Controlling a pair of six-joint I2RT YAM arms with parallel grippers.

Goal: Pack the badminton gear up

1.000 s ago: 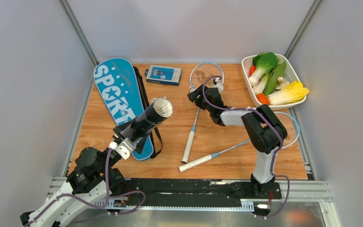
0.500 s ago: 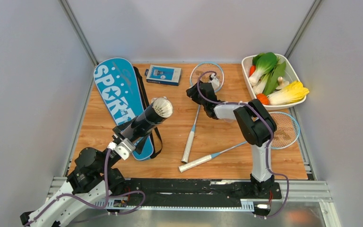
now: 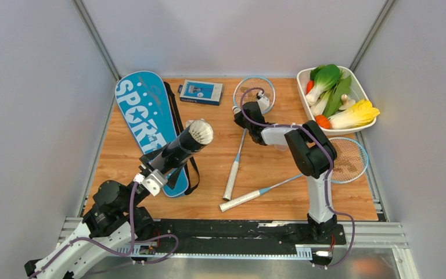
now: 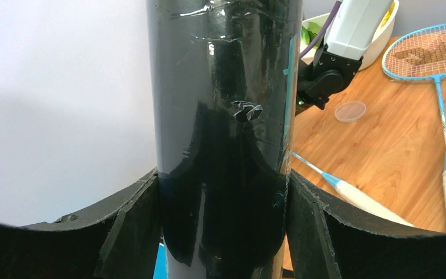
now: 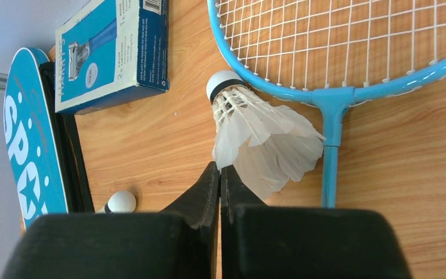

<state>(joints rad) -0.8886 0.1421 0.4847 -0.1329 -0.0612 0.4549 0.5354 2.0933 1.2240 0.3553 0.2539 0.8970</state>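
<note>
Wooden desk (image 3: 209, 168), grey walls. Right gripper (image 5: 219, 170) is clenched on the shuttlecock (image 5: 255, 131) by its feather skirt, centre frame, beside a racket (image 5: 332, 102). Feathers look light and brittle; the cork base seems the safer hold. Left gripper (image 4: 223, 197) clamps the stiff, glossy black tube (image 4: 223, 116), likely slippery.
</note>
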